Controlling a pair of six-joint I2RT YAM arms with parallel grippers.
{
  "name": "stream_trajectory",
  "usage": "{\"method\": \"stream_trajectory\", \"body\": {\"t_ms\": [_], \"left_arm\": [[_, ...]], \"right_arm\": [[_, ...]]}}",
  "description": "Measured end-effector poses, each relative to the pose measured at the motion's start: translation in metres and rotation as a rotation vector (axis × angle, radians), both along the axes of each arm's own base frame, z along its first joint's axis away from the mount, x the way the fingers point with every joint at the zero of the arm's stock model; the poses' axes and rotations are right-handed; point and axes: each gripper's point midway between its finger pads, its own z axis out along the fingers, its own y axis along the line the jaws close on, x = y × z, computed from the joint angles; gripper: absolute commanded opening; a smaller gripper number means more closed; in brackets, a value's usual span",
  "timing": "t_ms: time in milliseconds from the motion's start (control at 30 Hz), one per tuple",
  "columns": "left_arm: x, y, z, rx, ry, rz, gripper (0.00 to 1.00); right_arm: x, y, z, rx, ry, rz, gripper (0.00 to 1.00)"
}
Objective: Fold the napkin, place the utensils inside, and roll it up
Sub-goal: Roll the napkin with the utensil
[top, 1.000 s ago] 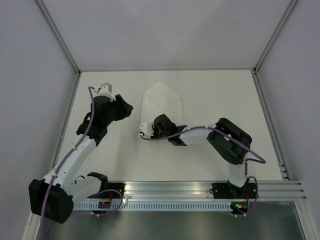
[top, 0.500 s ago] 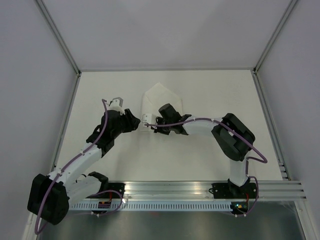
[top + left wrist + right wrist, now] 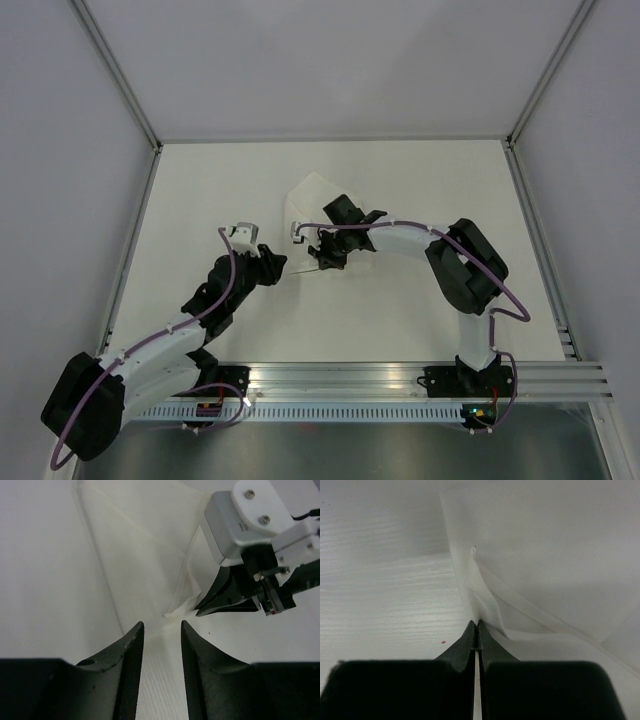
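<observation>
- The napkin (image 3: 318,198) lies folded on the table's far-middle part. Its long axis runs near to far, with the pointed corner toward the back wall.
- The right gripper (image 3: 477,624) has its jaws pressed together on a fold at the napkin's near-left edge.
- The left gripper (image 3: 161,626) stands part-way apart and holds nothing, its tips in the air to the left of the napkin's near-left corner.
- The table (image 3: 430,300) stretches wide around the cloth, and its side rails are well apart from it.
</observation>
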Motion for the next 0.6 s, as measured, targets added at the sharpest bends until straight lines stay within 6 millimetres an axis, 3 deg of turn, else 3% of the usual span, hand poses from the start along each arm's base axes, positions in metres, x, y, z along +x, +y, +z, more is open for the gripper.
{"method": "stream_trajectory", "body": {"t_ms": [167, 400, 600], "left_arm": [[-0.006, -0.002, -0.016, 0.059, -0.032, -0.013, 0.42], [0.000, 0.004, -0.003, 0.051, -0.080, 0.034, 0.47], [0.001, 0.008, 0.000, 0.052, -0.088, 0.059, 0.50]], "right_arm": [[-0.002, 0.000, 0.000, 0.004, 0.028, -0.002, 0.16], [-0.013, -0.003, 0.001, -0.004, 0.020, -0.008, 0.43], [-0.022, -0.009, 0.001, -0.032, -0.043, -0.027, 0.51]]}}
